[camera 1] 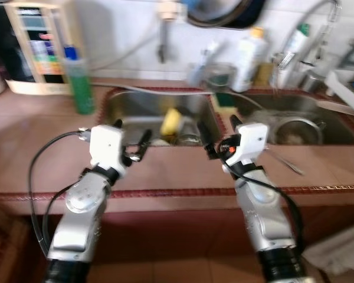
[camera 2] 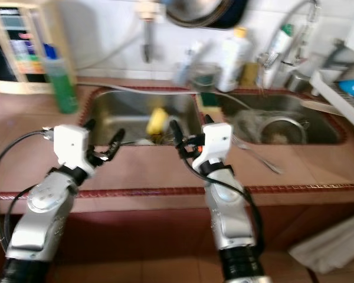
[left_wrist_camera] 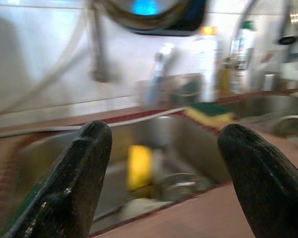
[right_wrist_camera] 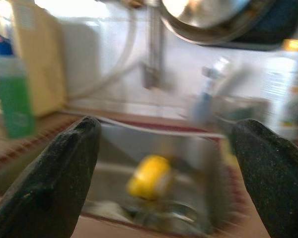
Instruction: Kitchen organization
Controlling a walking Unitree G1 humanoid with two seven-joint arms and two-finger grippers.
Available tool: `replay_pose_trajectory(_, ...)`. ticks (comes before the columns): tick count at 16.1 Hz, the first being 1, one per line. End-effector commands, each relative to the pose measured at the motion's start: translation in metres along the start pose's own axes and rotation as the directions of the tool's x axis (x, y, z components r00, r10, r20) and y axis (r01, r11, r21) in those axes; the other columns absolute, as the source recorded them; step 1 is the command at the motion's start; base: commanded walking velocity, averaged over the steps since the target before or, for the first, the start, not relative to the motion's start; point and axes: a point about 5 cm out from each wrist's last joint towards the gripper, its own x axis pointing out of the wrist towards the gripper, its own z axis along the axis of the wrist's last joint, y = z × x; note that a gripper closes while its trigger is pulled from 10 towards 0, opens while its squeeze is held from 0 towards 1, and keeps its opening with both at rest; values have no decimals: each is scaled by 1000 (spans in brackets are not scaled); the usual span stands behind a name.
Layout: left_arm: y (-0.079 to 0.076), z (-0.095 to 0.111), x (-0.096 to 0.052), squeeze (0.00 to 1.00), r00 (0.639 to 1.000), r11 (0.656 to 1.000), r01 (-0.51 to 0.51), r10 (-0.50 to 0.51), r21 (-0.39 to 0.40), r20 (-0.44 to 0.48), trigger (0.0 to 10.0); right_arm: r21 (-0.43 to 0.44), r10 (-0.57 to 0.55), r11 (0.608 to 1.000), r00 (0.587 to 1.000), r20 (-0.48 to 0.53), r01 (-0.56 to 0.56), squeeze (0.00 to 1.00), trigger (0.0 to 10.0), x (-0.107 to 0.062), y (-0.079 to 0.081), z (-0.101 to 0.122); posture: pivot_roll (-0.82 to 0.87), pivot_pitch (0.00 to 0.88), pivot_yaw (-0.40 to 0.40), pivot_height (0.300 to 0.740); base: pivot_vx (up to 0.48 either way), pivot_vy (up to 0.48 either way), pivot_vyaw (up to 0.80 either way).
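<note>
A yellow object [camera 1: 171,121] lies in the left basin [camera 1: 130,106] of a steel double sink, blurred, with other dishes beside it. My left gripper [camera 1: 131,138] hovers over the counter just before that basin, open and holding nothing. My right gripper [camera 1: 218,132] is held at the same height over the counter by the divider between the basins, also open and holding nothing. The left wrist view looks between its fingers at the yellow object [left_wrist_camera: 139,166]; the right wrist view does too [right_wrist_camera: 149,176]. A metal bowl [camera 1: 295,131] sits in the right basin.
A green bottle [camera 1: 79,79] and a beige box [camera 1: 38,47] stand at the back left. A white bottle [camera 1: 251,59], a sponge [camera 1: 225,100] and a tap line the wall behind the sink. A utensil [camera 1: 286,162] lies on the counter, right of my right arm. A dish rack [camera 1: 348,88] is at far right.
</note>
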Motion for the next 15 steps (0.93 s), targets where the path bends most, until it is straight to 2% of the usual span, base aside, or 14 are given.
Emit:
replay_pose_trajectory(1, 5, 3, -1, 0, 1000, 1000, -8, 8, 14, 4, 10000, 5, -5, 1000, 1000, 11, 5, 0, 10000, 1, 0, 2, 19, 1, -57, 740, 0, -480, 0)
replay_pose_trajectory(15, 4, 3, -1, 0, 1000, 1000, -4, 4, 18, -7, 10000, -3, 6, 1000, 1000, -1, -6, 0, 10000, 0, 2, 1, 17, 13, -60, 740, 0, -480, 0)
